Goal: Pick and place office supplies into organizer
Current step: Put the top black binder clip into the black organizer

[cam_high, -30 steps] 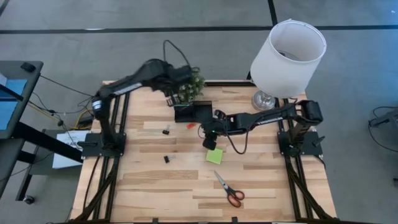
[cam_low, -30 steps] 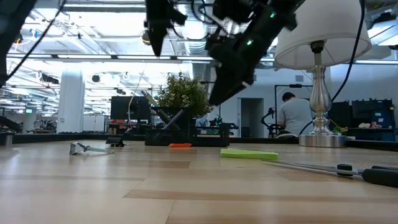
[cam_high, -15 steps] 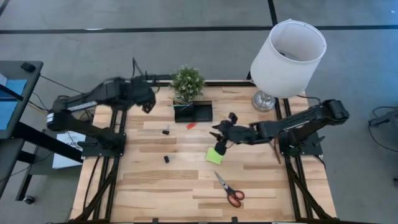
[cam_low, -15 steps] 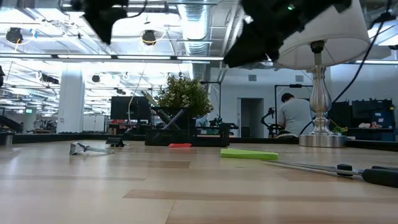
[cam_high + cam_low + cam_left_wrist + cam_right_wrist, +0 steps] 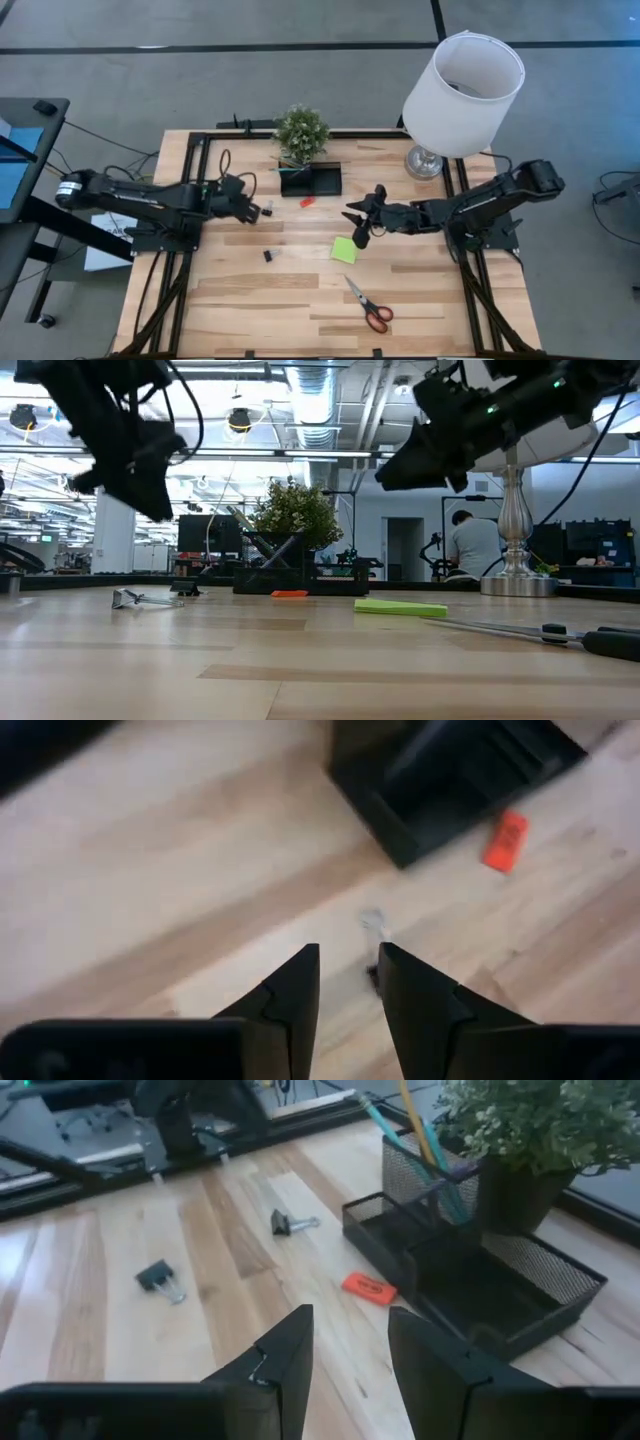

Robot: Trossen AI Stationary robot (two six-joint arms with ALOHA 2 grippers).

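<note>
The black organizer stands at the far middle in front of the plant; teal and yellow pens stand in its mesh cup. A small red piece lies just near of it. The lime-green sticky note and red-handled scissors lie flat nearer. One black binder clip lies left of the red piece, another nearer. My left gripper hovers narrowly open beside the first clip, above the table. My right gripper hangs narrowly open and empty above the sticky note.
A white-shaded lamp stands at the far right corner, its silver base on the table. Bare wood lies along the near edge and the left side. A person works in the room beyond.
My left gripper has left the organizer and plant, swung toward the table's left edge, then come down and nearer, beside the binder clip. My right gripper has drawn back a little toward the right edge and risen. No object has moved.
</note>
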